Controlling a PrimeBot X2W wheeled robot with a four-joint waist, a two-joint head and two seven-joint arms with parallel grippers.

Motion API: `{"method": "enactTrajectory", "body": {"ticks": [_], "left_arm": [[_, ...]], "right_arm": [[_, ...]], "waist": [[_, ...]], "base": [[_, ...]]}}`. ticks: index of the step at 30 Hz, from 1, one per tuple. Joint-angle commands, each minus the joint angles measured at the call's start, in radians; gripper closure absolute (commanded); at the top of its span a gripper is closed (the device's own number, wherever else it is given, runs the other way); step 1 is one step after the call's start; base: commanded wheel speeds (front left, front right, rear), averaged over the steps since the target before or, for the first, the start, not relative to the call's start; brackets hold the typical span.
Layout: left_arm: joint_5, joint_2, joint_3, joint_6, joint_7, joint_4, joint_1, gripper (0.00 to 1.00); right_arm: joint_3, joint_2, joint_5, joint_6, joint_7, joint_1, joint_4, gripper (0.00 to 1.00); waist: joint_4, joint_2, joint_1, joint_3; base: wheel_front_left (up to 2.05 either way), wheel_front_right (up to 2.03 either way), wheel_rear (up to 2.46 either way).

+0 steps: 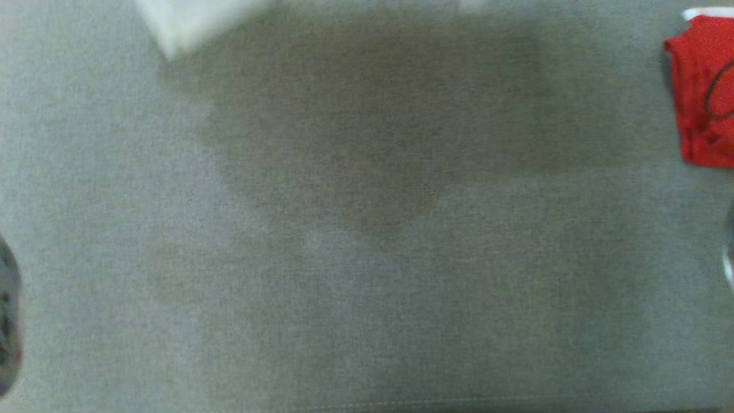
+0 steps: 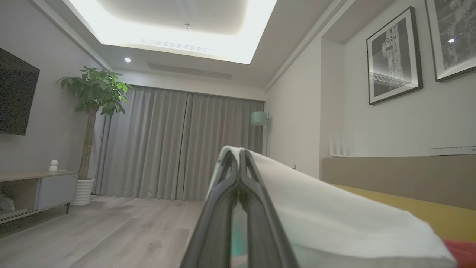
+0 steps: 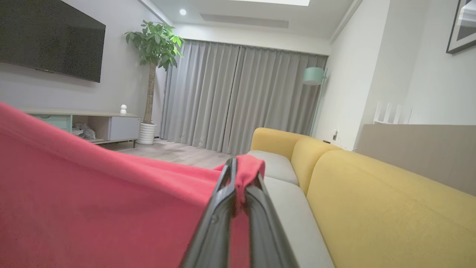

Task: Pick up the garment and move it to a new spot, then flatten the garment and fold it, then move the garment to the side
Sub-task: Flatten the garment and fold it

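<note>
In the right wrist view, my right gripper [image 3: 241,165] is shut on a bunched edge of the red garment [image 3: 93,201]. The cloth stretches away to the left and fills the lower left of that view. My left gripper [image 2: 238,153] is shut on white cloth [image 2: 334,219] that runs down to the right, where a strip of red [image 2: 463,253] shows at the corner. I cannot tell whether the white cloth belongs to the same garment. The head view, which is blurred, has red cloth [image 1: 705,97] at its top right edge and a white patch [image 1: 195,23] at the top left.
A grey fabric surface [image 1: 367,241] spreads across the head view. A yellow sofa [image 3: 379,201] with grey seat cushions [image 3: 275,167] lies to the right of my right gripper. Wood floor [image 2: 111,230], a low TV cabinet [image 2: 37,190], a potted plant [image 2: 95,93] and curtains stand beyond.
</note>
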Motion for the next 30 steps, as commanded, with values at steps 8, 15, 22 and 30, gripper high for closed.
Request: {"method": "enactTrajectory", "body": {"ticks": [8, 15, 22, 30], "left_arm": [[0.023, 0.043, -0.083, -0.021, -0.138, 0.244, -0.088, 1.0], [-0.019, 0.035, -0.267, -0.024, -0.193, 0.275, 0.123, 1.0], [-0.031, 0.076, -0.385, -0.025, -0.206, 0.247, 0.37, 1.0], [-0.044, 0.12, -0.452, -0.025, -0.207, 0.164, 0.666, 1.0]], "right_arm": [[-0.077, 0.076, -0.124, -0.001, -0.208, -0.071, 0.318, 1.0], [-0.042, 0.066, -0.133, -0.001, -0.24, 0.078, 0.451, 1.0], [0.034, 0.044, -0.089, -0.001, -0.226, 0.215, 0.566, 1.0], [0.205, 0.022, 0.054, -0.001, -0.138, 0.349, 0.63, 1.0]], "waist": [[0.043, 0.0001, -0.0006, -0.008], [0.07, 0.0001, -0.0006, -0.031], [0.072, 0.0001, -0.0006, -0.084], [0.062, 0.0001, -0.0006, -0.198]], "base": [[0.0, 0.0, 0.0], [0.0, 0.0, 0.0], [0.0, 0.0, 0.0], [0.0, 0.0, 0.0]]}}
